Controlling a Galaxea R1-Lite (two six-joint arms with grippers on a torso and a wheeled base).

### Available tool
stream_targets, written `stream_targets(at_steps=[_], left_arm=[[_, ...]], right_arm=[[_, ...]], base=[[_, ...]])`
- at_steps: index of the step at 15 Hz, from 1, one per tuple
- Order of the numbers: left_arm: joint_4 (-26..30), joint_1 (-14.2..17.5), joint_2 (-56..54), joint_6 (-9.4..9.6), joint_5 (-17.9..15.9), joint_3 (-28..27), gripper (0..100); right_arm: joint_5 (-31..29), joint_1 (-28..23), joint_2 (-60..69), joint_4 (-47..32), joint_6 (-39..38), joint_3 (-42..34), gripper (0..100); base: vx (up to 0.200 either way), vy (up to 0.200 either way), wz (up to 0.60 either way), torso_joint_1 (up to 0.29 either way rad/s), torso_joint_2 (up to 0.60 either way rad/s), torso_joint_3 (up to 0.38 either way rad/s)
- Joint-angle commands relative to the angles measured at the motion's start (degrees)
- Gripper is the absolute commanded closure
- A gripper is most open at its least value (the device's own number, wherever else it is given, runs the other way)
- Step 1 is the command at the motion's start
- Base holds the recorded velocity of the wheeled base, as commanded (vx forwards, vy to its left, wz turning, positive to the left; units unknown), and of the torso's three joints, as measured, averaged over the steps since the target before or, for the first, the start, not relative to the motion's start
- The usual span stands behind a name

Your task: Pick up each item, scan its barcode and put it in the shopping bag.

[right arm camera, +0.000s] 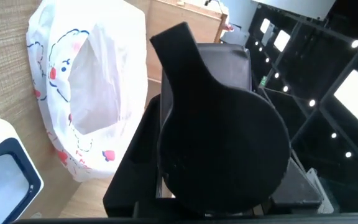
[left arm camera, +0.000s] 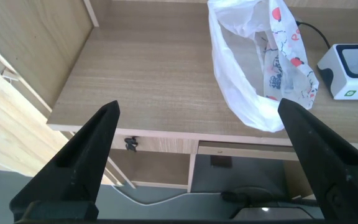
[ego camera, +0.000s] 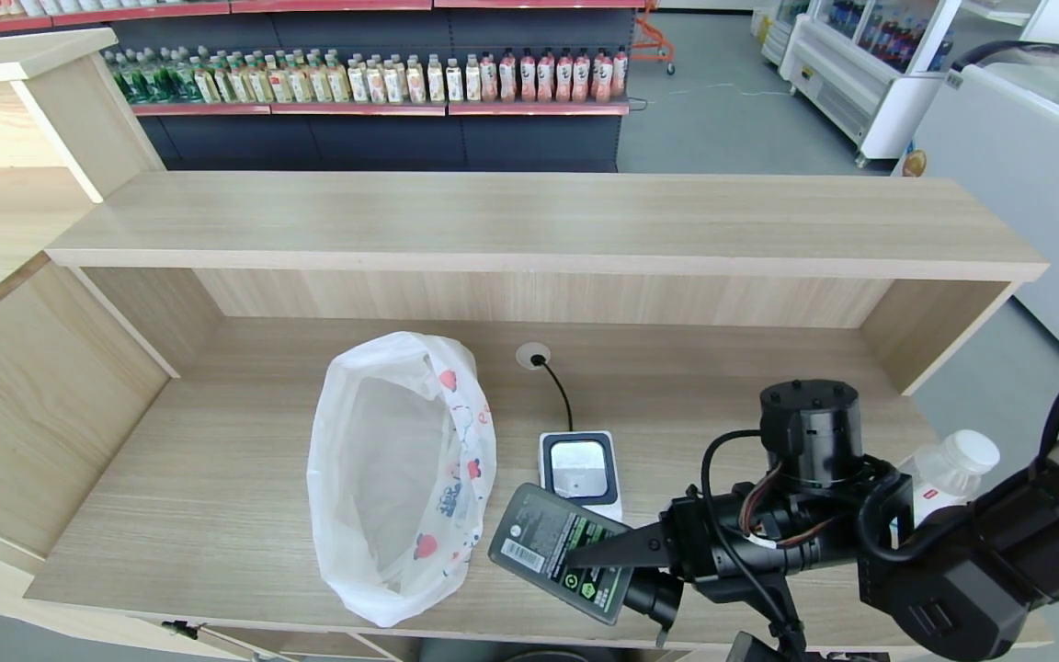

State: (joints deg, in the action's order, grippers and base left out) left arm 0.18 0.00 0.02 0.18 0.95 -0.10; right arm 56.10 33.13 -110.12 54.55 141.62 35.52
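Note:
My right gripper (ego camera: 605, 552) is shut on a flat dark package (ego camera: 548, 544) with a white barcode label at its lower left corner. It holds the package above the counter's front edge, to the right of the white shopping bag (ego camera: 401, 478) and just in front of the barcode scanner (ego camera: 580, 469). The bag stands open with its mouth facing up; the right wrist view shows the bag (right arm camera: 86, 93) and the scanner (right arm camera: 5, 177) close by. My left gripper (left arm camera: 197, 165) is open and holds nothing. It hangs just off the counter's front edge, to the left of the bag (left arm camera: 260, 68).
A clear bottle with a white cap (ego camera: 950, 471) stands on the counter at the right, partly behind my right arm. The scanner's cable (ego camera: 559, 391) runs to a hole in the counter. A raised wooden ledge (ego camera: 539, 225) and side walls enclose the counter.

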Motion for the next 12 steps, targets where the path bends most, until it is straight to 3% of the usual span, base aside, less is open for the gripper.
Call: stream_targets(at_steps=[1,4,5,8,9,10,12], left_arm=[[-0.01,0.00,-0.02,-0.01,0.02,0.01,0],[-0.01,0.00,-0.02,-0.01,0.02,0.01,0],[-0.01,0.00,-0.02,-0.01,0.02,0.01,0],[-0.01,0.00,-0.02,-0.01,0.02,0.01,0],[-0.01,0.00,-0.02,-0.01,0.02,0.01,0],[-0.01,0.00,-0.02,-0.01,0.02,0.01,0],[-0.01,0.00,-0.02,-0.01,0.02,0.01,0]], right_arm=[[-0.38,-0.97,2.89,-0.50,-4.42,-1.07,100],[-1.78,-9.14,14.49,-2.08,-16.37,-10.83,100],[-2.31,-10.37,18.54,-8.76,-22.79,-10.39,100],[-5.39,-18.37,24.51,-12.01,-35.01,-8.37,100],[-6.36,-22.76,26.89,-15.18,-38.35,-10.83,100],[-6.53,-23.64,28.20,-19.05,-41.42,-10.47,100],[-8.46,-24.34,32.60,-22.03,-65.94,-9.07,100]], base=[[0.000,0.000,0.00,0.000,0.00,0.000],[0.000,0.000,0.00,0.000,0.00,0.000],[0.000,0.000,0.00,0.000,0.00,0.000],[0.000,0.000,0.00,0.000,0.00,0.000],[0.000,0.000,0.00,0.000,0.00,0.000],[0.000,0.000,0.00,0.000,0.00,0.000],[0.000,0.000,0.00,0.000,0.00,0.000]])
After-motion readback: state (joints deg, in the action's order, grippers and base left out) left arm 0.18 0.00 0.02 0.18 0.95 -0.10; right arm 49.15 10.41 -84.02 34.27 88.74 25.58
